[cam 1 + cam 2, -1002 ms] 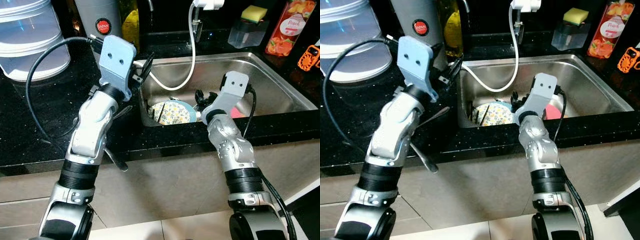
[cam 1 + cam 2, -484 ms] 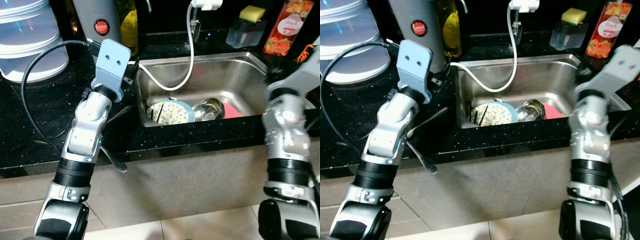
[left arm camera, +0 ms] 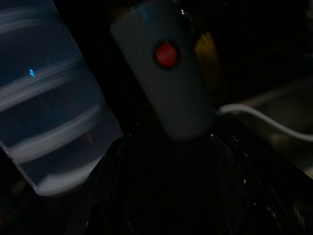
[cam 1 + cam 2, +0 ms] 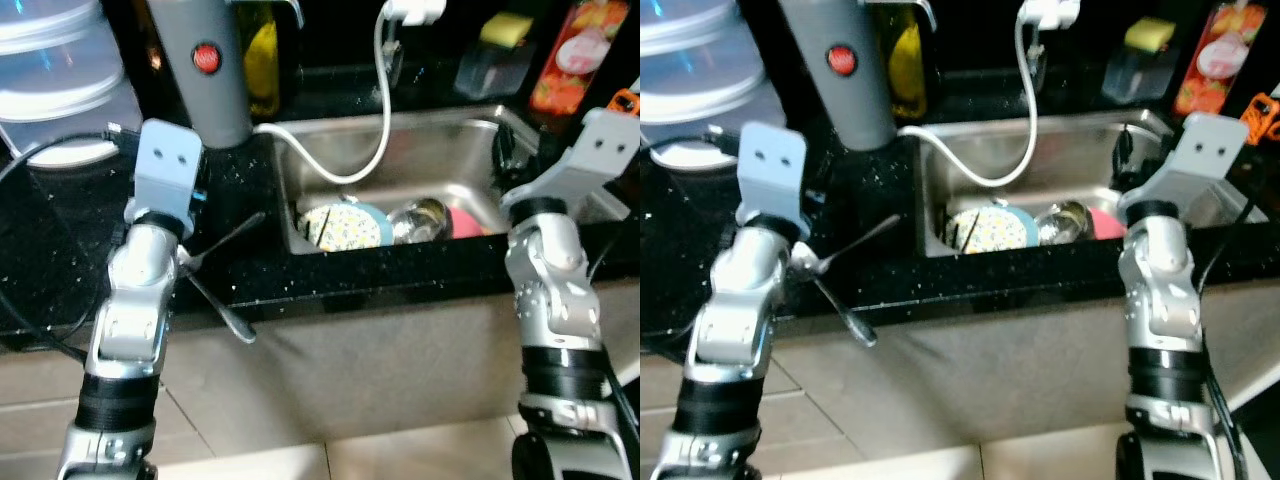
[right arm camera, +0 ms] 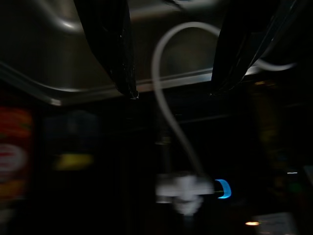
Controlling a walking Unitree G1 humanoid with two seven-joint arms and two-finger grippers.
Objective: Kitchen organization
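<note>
We see the right gripper (image 5: 171,63) released, holding nothing, above the sink (image 4: 440,135); the patterned plate (image 4: 345,225) lies inside it. The left gripper's state we cannot tell

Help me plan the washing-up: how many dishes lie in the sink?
3 visible: a floral-patterned plate at the basin's left, a shiny metal bowl beside it, and a pink dish furthest right. The basin's front wall may hide others.

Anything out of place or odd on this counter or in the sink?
Yes. A spoon lies on the black counter with its handle sticking out past the front edge. A white hose droops into the sink, where the floral plate sits among other dishes.
</note>
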